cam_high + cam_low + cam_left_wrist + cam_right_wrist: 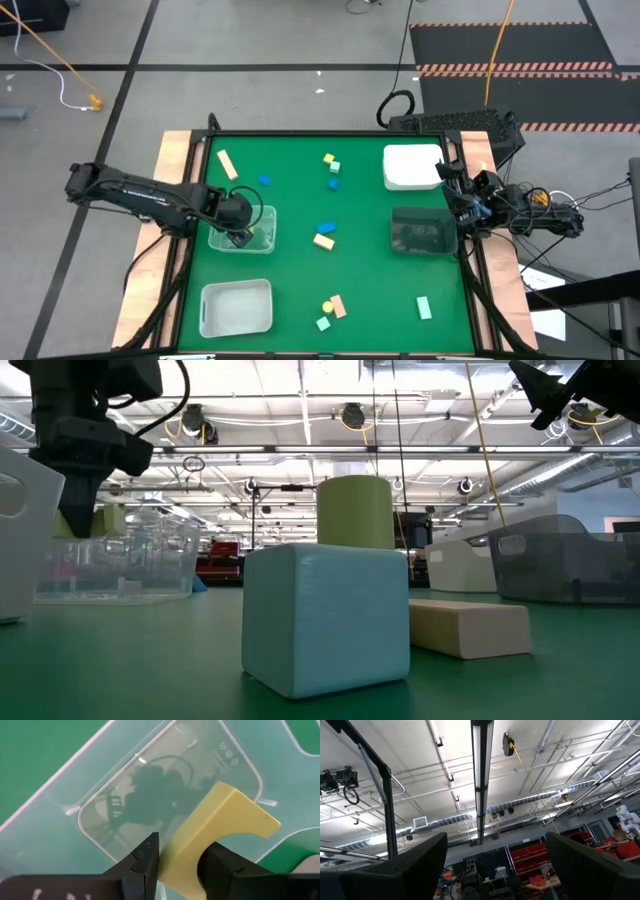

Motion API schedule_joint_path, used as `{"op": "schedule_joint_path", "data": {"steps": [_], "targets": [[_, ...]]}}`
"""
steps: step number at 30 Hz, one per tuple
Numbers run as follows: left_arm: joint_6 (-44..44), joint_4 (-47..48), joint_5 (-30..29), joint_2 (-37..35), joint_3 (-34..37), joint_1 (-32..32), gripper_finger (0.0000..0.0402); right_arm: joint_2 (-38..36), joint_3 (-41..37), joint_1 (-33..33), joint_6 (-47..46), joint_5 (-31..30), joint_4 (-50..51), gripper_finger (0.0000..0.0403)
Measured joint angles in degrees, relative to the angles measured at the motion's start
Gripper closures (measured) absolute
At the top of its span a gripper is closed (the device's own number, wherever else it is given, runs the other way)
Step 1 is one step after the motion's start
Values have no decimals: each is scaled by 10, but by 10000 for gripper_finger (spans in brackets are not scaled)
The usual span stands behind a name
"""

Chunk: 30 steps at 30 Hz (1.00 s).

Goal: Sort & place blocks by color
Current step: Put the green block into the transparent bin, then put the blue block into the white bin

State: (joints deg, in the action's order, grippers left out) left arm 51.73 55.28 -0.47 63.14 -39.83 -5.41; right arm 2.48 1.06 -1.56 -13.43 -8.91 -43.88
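Note:
My left gripper [240, 235] points down into the clear tub [264, 214] at the table's left and is shut on a yellow arch block [220, 822]. Other blocks lie loose on the green mat. A peach bar [227, 165] and a blue cube [264, 181] are at the far left. A blue block [326, 229] and a peach bar [323, 241] lie mid-table, and mint, peach and yellow pieces [332, 308] are near the front. My right gripper [452, 182] waits at the right edge, tipped upward and open [495, 865]. My left gripper pinches the yellow arch near one end [177, 862] between its two fingers, which come from above and point down. The arch's other end sticks out past the fingertips [147, 852] over the clear tub's floor [125, 785]. I cannot tell whether it touches the floor.
A white tub [236, 308] stands at the near left and another white tub [413, 167] at the far right. A dark see-through tub [422, 232] stands in front of that one. In the low view a mint cube [325, 615] fills the foreground. The mat's middle strip holds only small blocks.

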Motion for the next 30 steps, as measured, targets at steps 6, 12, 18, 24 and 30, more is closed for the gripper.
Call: {"op": "schedule_joint_path", "data": {"steps": [6,12,18,24,30], "targets": [[0,-15,0,7,0,0,284,0,0,0,0,0,-1,71],[13,-18,0,7,0,0,282,0,0,0,0,0,0,71],[24,-22,0,7,0,0,247,0,0,0,0,0,0,71],[11,-24,0,4,0,0,211,0,0,0,0,0,0,71],[-8,-19,-17,-30,-25,12,214,0,0,0,0,0,0,71]]}}
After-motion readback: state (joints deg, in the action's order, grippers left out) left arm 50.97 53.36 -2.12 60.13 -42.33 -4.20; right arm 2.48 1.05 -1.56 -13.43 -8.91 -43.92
